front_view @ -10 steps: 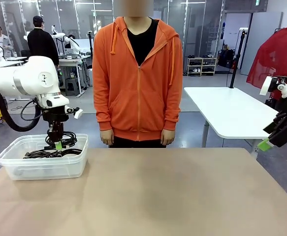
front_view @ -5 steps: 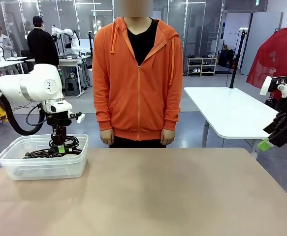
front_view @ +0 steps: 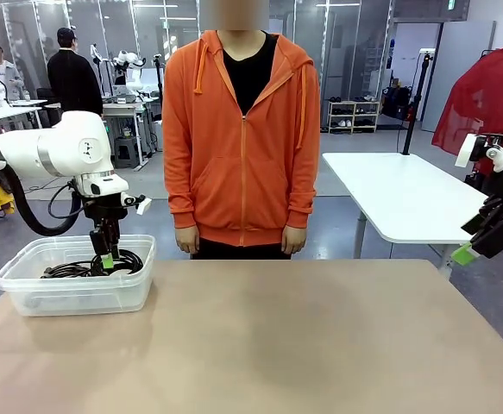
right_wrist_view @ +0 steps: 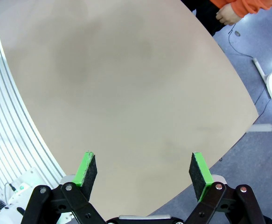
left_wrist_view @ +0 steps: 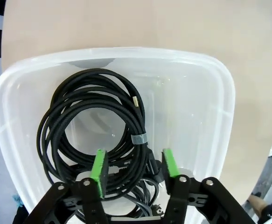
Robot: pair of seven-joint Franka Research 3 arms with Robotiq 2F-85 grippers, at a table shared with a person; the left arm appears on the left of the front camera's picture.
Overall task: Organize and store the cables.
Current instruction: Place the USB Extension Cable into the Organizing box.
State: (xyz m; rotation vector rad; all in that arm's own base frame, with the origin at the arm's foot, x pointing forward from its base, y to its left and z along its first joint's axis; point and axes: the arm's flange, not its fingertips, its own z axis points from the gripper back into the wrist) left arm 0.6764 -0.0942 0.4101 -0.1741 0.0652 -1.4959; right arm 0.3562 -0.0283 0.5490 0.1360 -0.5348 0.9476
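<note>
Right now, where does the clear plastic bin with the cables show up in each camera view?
Front view: the clear bin sits at the table's near-left corner, under the left tool.
Left wrist view: the bin's rim spans most of the picture, with coiled black cables inside, past the green pads.
Right wrist view: bare tabletop; I can't find the bin.
Shared landmark: the tan table, also seen at and.

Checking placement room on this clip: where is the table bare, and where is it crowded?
The table is bare from the clear bin across to its right edge. Crowded: inside the bin, coiled cables lie under the left gripper.
</note>
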